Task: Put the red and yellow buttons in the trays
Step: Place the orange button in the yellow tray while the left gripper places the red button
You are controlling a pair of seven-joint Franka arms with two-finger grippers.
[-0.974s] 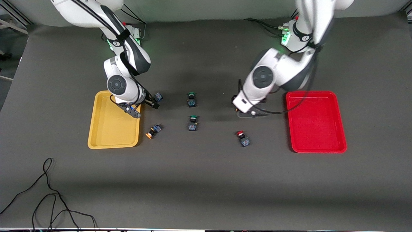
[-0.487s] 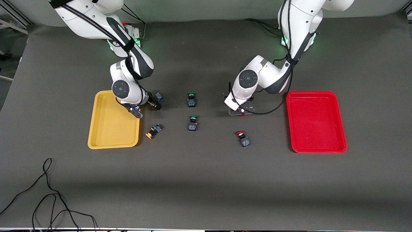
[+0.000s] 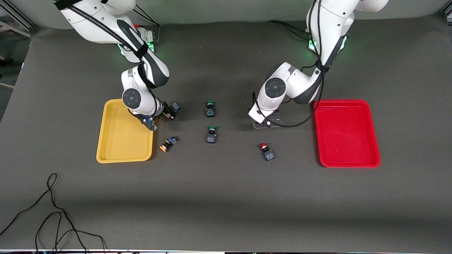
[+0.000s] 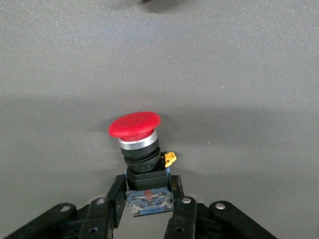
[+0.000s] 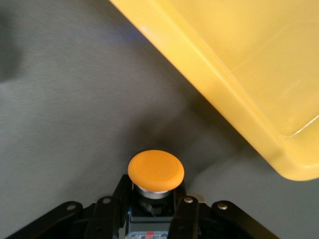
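Right gripper [image 5: 148,206]: low over the dark table mat [image 3: 226,197], just beside the shallow yellow plastic tray [image 3: 122,141] at the right arm's end. Its fingers are closed on the blocky body of an orange-yellow-capped push-button switch [image 5: 156,172]; the cap faces away from the wrist, close to the tray's rounded corner rim but apart from it.

Left gripper [image 4: 148,206]: low over the mat between the green-capped switches and the shallow red plastic tray [image 3: 348,135], which sits at the left arm's end. Its fingers clamp the black-and-blue body of a red-capped push-button switch [image 4: 141,152], cap pointing away from the wrist.

Loose items on the mat: a second orange-yellow-capped switch [image 3: 167,143] lies on its side just beside the yellow tray's nearer corner. A second red-capped switch [image 3: 266,151] lies nearer to the front camera than the left gripper. Two green-capped switches [image 3: 210,109] stand mid-table, one nearer than the other. Both trays hold nothing.
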